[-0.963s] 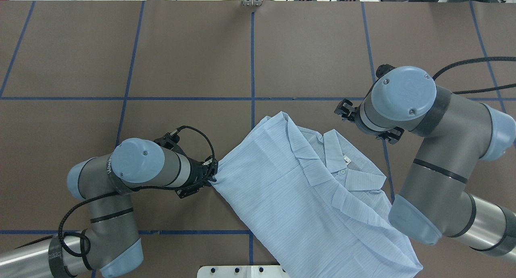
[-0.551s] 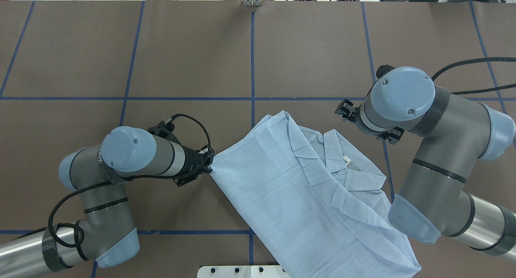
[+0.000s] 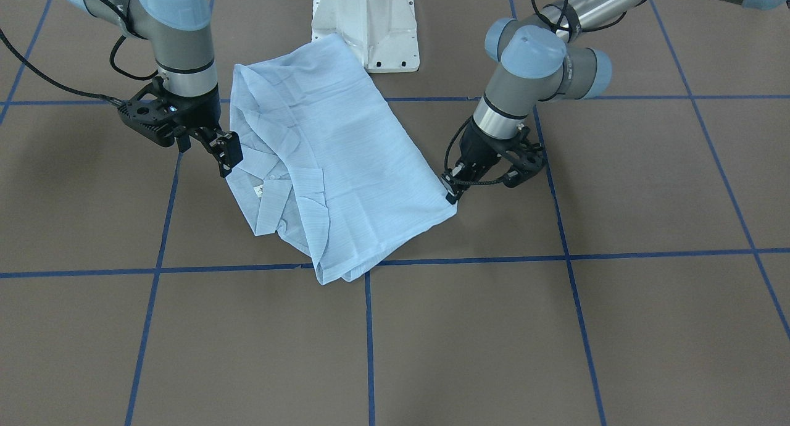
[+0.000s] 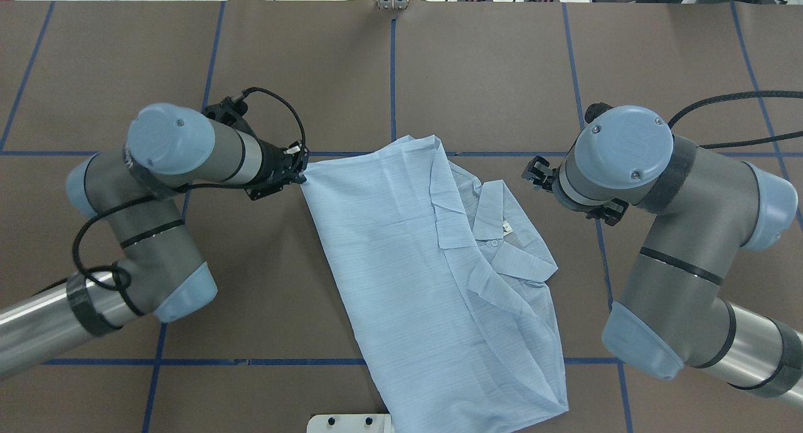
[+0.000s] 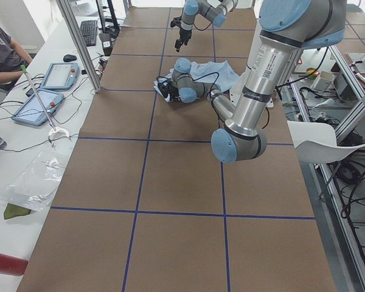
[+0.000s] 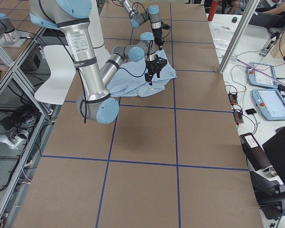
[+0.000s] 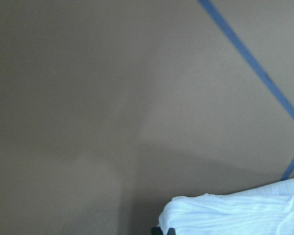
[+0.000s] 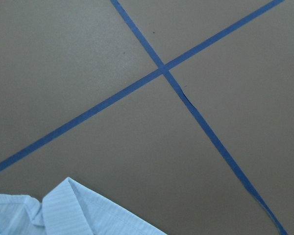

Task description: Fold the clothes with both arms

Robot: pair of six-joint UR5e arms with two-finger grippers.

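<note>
Since the earlier overhead frames, the left gripper (image 4: 301, 171) has carried its pinched corner away from the robot's base and outward. The shirt (image 4: 408, 263) has swung round with it, while the right gripper (image 3: 205, 149) has stayed where it was.

Risk (a judgement): only one thin corner is held. Further dragging could slip the cloth out of the jaws, or friction against the table (image 4: 502, 75) could bunch the layers and spoil the fold (nothing pins the collar side).

- **Left gripper:** jaws pressed together on the shirt's corner, with cloth bunched at the tips in the left wrist view.
- **Right gripper:** fingers spread, holding nothing, poised just beside the collar (image 4: 489, 213), apparently not touching it.
- **Shirt:** lies flat and partly folded, collar upward, between the two arms. Its near end reaches the white pedestal (image 3: 370, 25).
</note>
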